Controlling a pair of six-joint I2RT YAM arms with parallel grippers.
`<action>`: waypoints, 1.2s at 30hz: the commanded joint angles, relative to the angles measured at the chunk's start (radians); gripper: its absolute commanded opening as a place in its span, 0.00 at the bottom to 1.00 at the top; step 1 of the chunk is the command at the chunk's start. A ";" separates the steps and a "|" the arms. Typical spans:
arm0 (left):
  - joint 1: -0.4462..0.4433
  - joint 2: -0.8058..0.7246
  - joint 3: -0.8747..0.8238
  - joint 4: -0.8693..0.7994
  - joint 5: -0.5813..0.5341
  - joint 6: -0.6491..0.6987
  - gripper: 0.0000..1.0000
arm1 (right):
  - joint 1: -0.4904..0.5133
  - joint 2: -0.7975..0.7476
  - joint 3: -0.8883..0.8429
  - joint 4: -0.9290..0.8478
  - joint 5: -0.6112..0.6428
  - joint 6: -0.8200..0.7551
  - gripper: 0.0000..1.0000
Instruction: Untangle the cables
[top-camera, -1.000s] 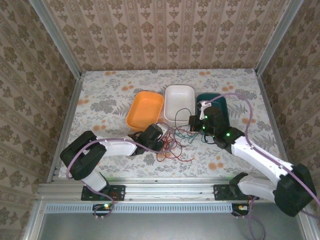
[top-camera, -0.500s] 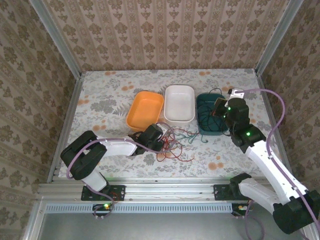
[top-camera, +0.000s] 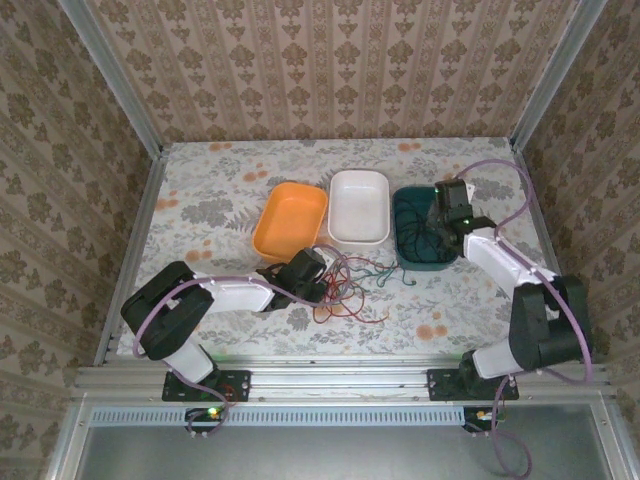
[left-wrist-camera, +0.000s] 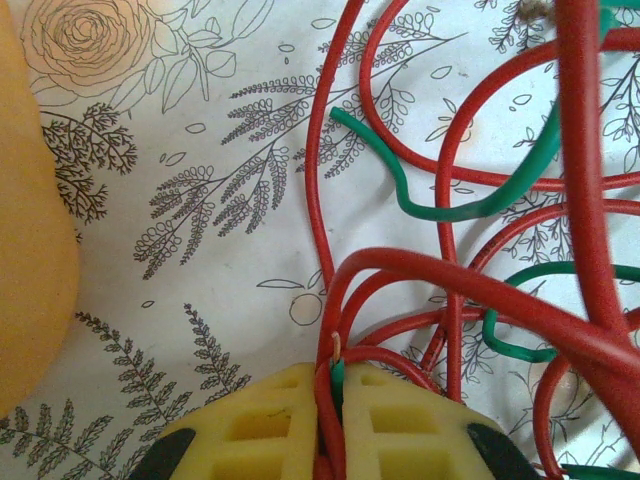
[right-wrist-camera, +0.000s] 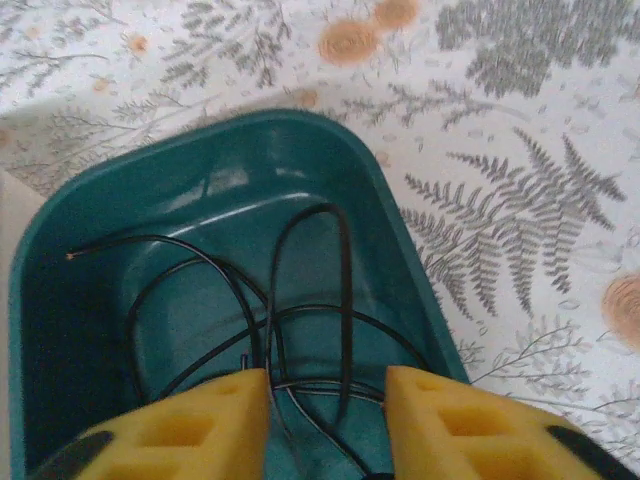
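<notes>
Near side, no change: left gripper (left-wrist-camera: 330, 425) is still parked at the left edge of the tangle (top-camera: 350, 285). Its pads are pinched together on a red strand (left-wrist-camera: 460, 290) plus a bit of green (left-wrist-camera: 440, 205). So that's my anchor, holding the pile down on the table (top-camera: 200, 190).

Farther right is the news. A sec ago the right gripper (right-wrist-camera: 328, 388) was shut at the tangle's right edge. It has since swung out over the teal tray (right-wrist-camera: 200, 160) and its fingers are now apart. The black cable (right-wrist-camera: 340, 270) lies in loose loops on the tray floor, one bare end toward the left wall. It runs under the gap between the pads and nothing's clamping it.

My read: black is separated and dropped off, one cable done. Red and green are still knotted up near the left gripper.

Far: white tray (top-camera: 358, 205) and orange tray (top-camera: 290, 220) have no cable in them yet, prob the next drop spots.
</notes>
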 joint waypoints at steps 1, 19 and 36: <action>-0.005 0.000 0.011 -0.057 -0.015 0.010 0.00 | 0.000 -0.030 0.033 0.006 -0.017 0.006 0.49; -0.009 0.036 0.019 -0.009 -0.007 0.003 0.00 | 0.349 -0.333 -0.239 -0.091 -0.273 0.013 0.52; -0.015 0.033 0.015 -0.016 -0.015 0.001 0.00 | 0.401 -0.092 -0.252 0.021 -0.289 0.106 0.49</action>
